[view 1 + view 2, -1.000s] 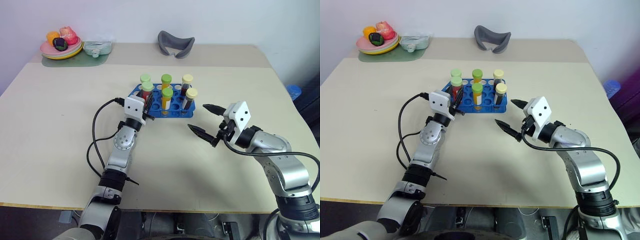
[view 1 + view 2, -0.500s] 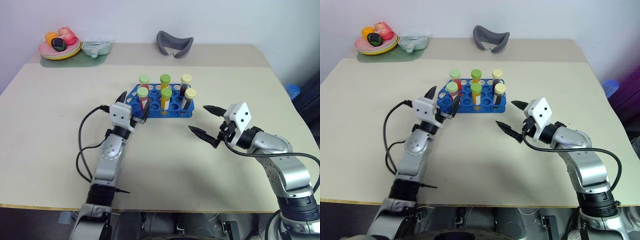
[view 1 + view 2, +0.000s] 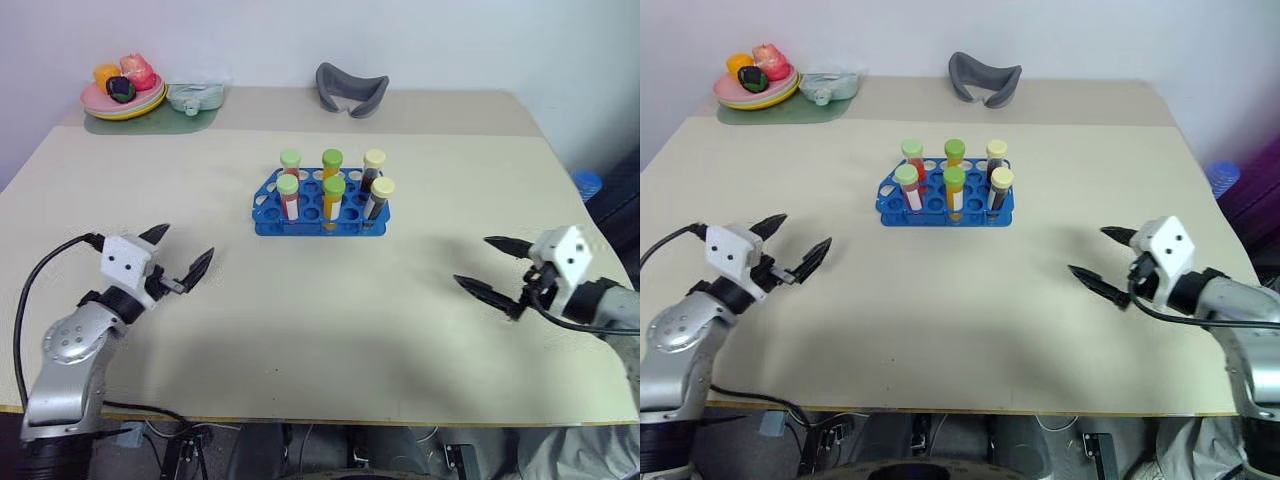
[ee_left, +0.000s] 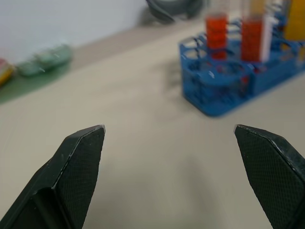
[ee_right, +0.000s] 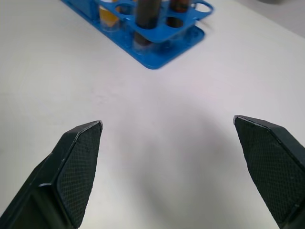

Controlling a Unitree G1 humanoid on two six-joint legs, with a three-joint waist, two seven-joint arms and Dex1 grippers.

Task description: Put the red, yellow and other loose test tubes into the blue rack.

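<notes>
The blue rack (image 3: pixel 268 214) sits mid-table with several capped tubes upright in its holes. Among them are a red tube (image 3: pixel 289 203), a yellow-orange tube (image 3: pixel 332 205) and a dark tube (image 3: pixel 376 205), with green or pale yellow caps. My left gripper (image 3: pixel 183 248) hovers open over the table's left side, well clear of the rack, with nothing between its fingers. My right gripper (image 3: pixel 475 262) is open and empty over the right side. The left wrist view has the rack (image 4: pixel 224 102) ahead with red tubes in it. In the right wrist view the rack (image 5: pixel 162 52) lies beyond the open fingers.
A plate of toy food (image 3: pixel 122 95) on a green mat and a clear container (image 3: pixel 193 97) stand at the far left corner. A grey curved object (image 3: pixel 352 88) lies at the back centre. A blue object (image 3: pixel 586 182) sits off the table's right edge.
My left gripper opened, leaving the red tube standing in the rack, and drew back to the left. My right gripper swung out to the right, still open.
</notes>
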